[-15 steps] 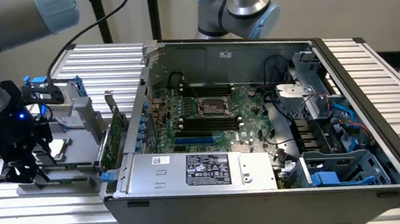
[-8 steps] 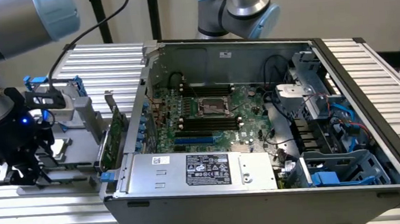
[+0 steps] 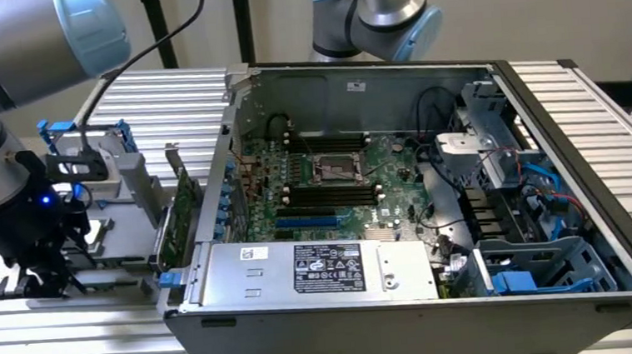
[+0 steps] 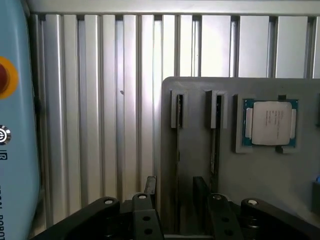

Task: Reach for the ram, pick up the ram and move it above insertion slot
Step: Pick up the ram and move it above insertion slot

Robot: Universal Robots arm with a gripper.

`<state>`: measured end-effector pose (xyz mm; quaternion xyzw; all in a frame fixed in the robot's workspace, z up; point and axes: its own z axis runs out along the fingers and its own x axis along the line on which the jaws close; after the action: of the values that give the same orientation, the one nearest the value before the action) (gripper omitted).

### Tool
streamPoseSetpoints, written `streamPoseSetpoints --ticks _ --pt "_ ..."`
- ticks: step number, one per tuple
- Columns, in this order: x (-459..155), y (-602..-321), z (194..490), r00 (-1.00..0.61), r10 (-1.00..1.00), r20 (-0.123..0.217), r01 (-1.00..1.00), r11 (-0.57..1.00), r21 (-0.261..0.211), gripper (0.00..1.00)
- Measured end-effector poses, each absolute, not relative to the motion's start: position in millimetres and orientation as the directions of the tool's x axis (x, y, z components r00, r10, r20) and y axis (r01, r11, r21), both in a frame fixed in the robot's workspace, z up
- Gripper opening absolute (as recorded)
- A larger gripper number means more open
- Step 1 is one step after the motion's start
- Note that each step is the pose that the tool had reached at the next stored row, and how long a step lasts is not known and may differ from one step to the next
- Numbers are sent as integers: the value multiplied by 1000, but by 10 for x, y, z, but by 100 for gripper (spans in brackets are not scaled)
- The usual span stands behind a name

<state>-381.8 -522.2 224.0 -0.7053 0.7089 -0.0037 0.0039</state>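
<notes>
Lightness and stiffness are to be expected of the ram (image 4: 178, 150), which is seen edge-on as a thin dark strip stood in a slot of the grey holder (image 4: 200, 90). It is judged fragile at its chips and contact edge. It is best taken by its two flat faces near the middle of its length and lifted straight up, without twisting. The tool (image 4: 175, 189) is part open and holds nothing, and one finger is seen on either side of that slot. In the exterior view the tool (image 3: 40, 284) is low at the left, beside the open computer case (image 3: 415, 320). Room is tight: a second stick (image 4: 216, 135) stands in the neighbouring slot and a processor (image 4: 270, 122) lies just beyond it. The holder rests on a ribbed metal counter (image 4: 100, 125), which is judged hard and slippery.
</notes>
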Motion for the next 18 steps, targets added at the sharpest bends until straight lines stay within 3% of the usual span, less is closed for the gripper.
streamPoseSetpoints --ticks 18 --pt "-3829 -5173 2009 -5 -1000 -4 -1000 5 -11 42"
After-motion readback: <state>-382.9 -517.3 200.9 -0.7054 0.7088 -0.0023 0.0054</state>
